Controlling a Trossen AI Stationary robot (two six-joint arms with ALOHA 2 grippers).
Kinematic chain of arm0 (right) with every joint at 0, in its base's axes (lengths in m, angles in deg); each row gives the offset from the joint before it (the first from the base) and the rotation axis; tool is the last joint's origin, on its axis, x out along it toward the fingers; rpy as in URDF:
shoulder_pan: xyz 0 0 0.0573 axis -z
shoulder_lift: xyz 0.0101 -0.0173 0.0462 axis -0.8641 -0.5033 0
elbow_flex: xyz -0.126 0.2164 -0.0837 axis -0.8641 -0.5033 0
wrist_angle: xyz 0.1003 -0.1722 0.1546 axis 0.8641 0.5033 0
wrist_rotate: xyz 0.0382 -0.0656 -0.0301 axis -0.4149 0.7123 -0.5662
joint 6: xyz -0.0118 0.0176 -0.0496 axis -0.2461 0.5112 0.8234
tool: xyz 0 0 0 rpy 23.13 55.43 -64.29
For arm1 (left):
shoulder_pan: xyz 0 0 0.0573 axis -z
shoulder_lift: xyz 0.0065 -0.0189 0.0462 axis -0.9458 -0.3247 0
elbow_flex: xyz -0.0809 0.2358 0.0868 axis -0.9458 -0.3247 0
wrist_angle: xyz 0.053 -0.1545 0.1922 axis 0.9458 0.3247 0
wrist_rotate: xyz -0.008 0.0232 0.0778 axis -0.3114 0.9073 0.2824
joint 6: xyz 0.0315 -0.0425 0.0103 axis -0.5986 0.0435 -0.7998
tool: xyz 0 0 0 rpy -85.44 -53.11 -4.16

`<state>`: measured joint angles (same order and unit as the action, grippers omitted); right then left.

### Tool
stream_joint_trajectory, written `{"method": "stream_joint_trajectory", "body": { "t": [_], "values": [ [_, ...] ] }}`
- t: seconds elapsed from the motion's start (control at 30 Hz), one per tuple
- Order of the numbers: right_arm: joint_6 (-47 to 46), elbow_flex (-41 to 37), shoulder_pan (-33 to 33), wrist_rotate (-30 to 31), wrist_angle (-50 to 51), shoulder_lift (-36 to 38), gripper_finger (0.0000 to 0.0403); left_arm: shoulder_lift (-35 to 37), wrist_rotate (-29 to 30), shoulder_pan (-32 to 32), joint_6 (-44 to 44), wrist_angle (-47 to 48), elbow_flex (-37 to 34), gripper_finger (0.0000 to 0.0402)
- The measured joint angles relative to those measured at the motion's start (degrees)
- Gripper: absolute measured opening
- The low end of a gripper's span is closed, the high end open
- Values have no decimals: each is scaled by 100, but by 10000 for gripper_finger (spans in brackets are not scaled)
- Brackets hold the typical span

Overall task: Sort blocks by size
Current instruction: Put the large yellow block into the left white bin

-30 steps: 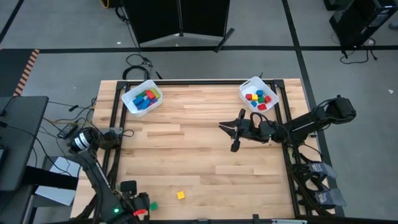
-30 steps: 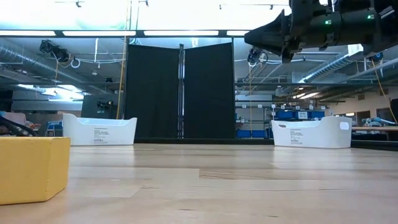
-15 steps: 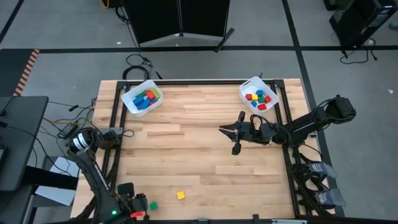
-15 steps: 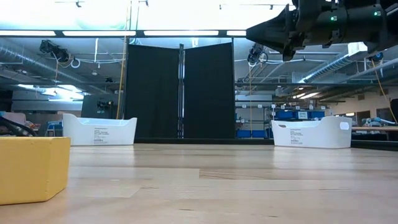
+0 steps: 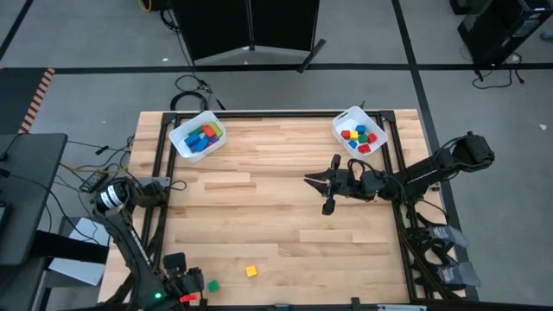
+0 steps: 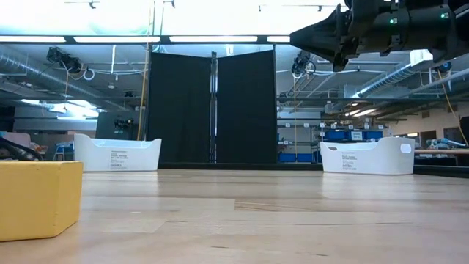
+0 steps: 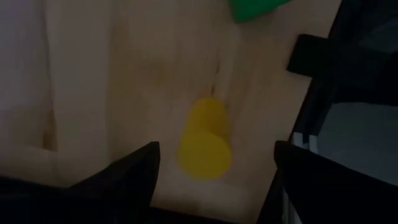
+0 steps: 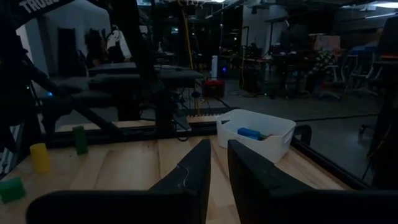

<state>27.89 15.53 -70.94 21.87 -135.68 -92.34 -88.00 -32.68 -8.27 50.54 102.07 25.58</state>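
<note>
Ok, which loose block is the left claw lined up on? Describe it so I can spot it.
Look along the table's near edge, in the high view. Two loose blocks show there; it is the yellow cylinder hidden by the arm, nearer the table's left side than the green block beside the open left claw.

Two white bins point(image 5: 198, 136) point(image 5: 359, 130), at least three loose blocks point(image 5: 251, 271) point(image 5: 212, 285).

Bright overhead ceiling glare; both wrist views dim, blurred.
</note>
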Motion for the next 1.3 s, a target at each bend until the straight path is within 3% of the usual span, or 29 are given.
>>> {"method": "stream_joint_trajectory", "body": {
  "t": [0.5, 1.3],
  "values": [
    [0, 0, -9, 2, -86, 0, 66, 0, 306, 103, 143, -10, -38, 288],
    [4, 0, -42, 2, -129, 0, 66, 0, 338, 153, 311, 14, -38, 287]
  ]
}}
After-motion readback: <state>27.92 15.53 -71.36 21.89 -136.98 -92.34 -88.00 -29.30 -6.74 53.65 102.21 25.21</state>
